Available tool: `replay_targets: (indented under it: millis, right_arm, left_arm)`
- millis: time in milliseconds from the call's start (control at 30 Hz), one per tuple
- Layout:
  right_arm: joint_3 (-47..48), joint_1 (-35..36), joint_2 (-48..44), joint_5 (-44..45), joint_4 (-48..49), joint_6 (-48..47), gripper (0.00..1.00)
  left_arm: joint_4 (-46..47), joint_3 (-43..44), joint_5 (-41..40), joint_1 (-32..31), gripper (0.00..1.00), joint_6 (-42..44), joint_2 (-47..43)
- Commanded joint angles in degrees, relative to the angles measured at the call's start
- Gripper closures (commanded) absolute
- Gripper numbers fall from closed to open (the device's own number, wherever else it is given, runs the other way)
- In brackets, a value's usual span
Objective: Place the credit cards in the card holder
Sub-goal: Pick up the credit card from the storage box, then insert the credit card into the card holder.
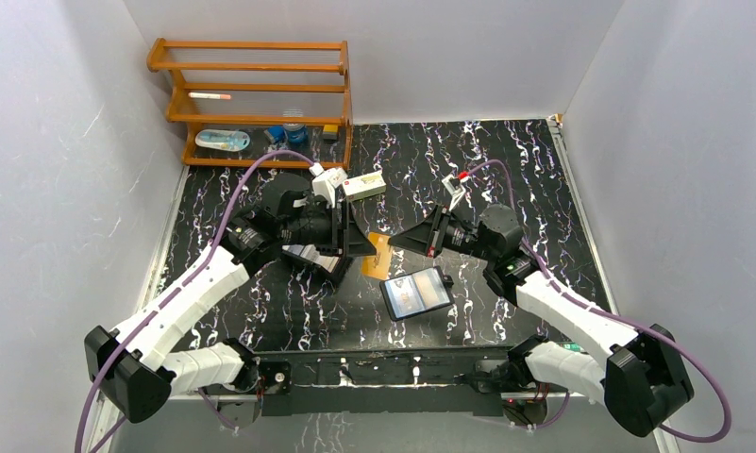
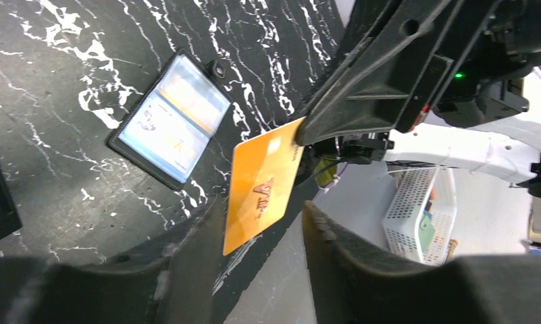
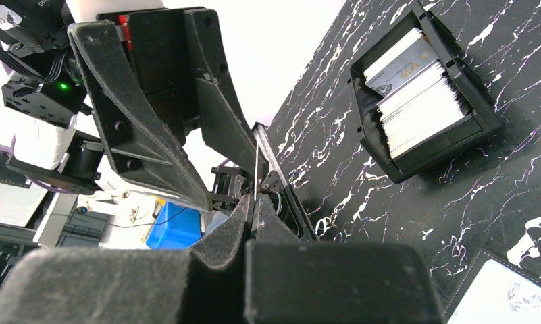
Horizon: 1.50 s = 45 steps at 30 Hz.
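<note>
One gold-orange credit card [image 2: 264, 182] hangs in the air above the table, and my right gripper [image 2: 300, 135] is shut on its upper corner. In the right wrist view this card [image 3: 256, 169] is a thin edge-on line leaving the shut right gripper [image 3: 254, 202]. My left gripper [image 2: 261, 216] is open around the card's lower end, with a wide gap on the right side. The card holder [image 1: 416, 293] lies open and flat on the table, its glossy inside up [image 2: 169, 121]. A stack of pale credit cards [image 3: 416, 88] sits in a black box [image 1: 312, 260] under the left arm.
A wooden rack [image 1: 251, 94] with small items stands at the back left. A cream carton [image 1: 364, 185] lies just behind the left gripper [image 1: 360, 241]. Grey walls close in three sides. A white perforated basket [image 2: 419, 216] shows beyond the table's edge.
</note>
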Motion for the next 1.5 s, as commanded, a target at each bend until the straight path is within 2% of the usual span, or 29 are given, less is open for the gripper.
replay_targets:
  millis: [0, 67, 167, 300, 433, 500, 567, 633, 667, 700, 733, 800, 900, 1067, 1233, 1467]
  right_arm:
    - [1.37, -0.38, 0.59, -0.84, 5.15, 1.10, 1.00]
    - [1.22, -0.33, 1.12, -1.04, 5.76, 1.51, 1.00]
    - [0.74, -0.34, 1.66, -1.30, 7.36, 2.29, 1.00]
    - [0.49, -0.46, 2.40, -2.39, 9.48, 3.69, 1.00]
    - [0.34, -0.45, 2.50, -2.37, 9.92, 4.01, 1.00]
    - [0.08, -0.44, 2.75, -2.28, 10.51, 4.45, 1.00]
    - [-0.03, -0.42, 3.00, -2.37, 11.17, 4.88, 1.00]
    - [-0.03, -0.52, 3.02, -1.76, 9.90, 4.54, 1.00]
    - [-0.03, -0.51, 2.90, -1.25, 8.10, 3.87, 0.98]
    - [0.01, -0.63, 2.45, -0.63, 5.40, 2.89, 0.92]
    - [0.19, -0.84, 1.58, 1.50, 1.40, 1.67, 0.81]
    - [1.17, -0.95, -0.80, 6.35, -8.14, -2.18, 0.64]
    - [3.97, -0.97, -3.41, 15.24, -24.15, -8.49, 0.52]
    - [5.11, -0.96, -4.25, 27.62, -40.99, -13.10, 0.50]
    - [5.80, -0.91, -1.22, 35.99, -50.11, -15.35, 0.49]
    - [2.61, -0.88, 3.91, 36.10, -49.86, -16.40, 0.48]
  left_arm:
    - [5.05, -0.74, 5.32, -0.10, 0.63, -2.39, -0.94]
    - [5.21, -0.83, 5.24, -0.10, 0.69, -2.37, -0.94]
    - [5.59, -1.35, 5.90, -0.10, 0.70, -2.37, -0.31]
    - [5.86, -2.45, 5.51, -0.10, 0.56, -2.10, 0.20]
    - [6.81, -2.98, 5.27, -0.10, 0.55, -2.11, 0.20]
    - [7.13, -3.06, 5.26, -0.10, 0.59, -2.14, 0.08]
    - [7.25, -3.15, 5.24, -0.10, 0.68, -2.12, -0.07]
    - [7.45, -3.51, 4.69, -0.10, 0.87, -2.21, -0.58]
    - [7.64, -3.77, 4.34, -0.14, 0.93, -2.34, -0.93]
    - [7.75, -4.11, 3.79, -0.10, 0.97, -2.55, -1.22]
    - [8.04, -4.54, 3.34, -0.10, 1.00, -2.74, -1.37]
    - [9.17, -6.02, 2.37, -0.10, 1.00, -4.20, -1.31]
    - [12.59, -8.84, 0.61, -0.23, 1.00, -8.45, -0.25]
    - [21.11, -14.84, -4.32, -2.58, 1.00, -18.01, 3.01]
    - [30.98, -17.84, -6.33, -6.65, 1.00, -23.57, 9.70]
    - [39.71, -19.54, -10.39, -9.06, 1.00, -26.38, 19.21]
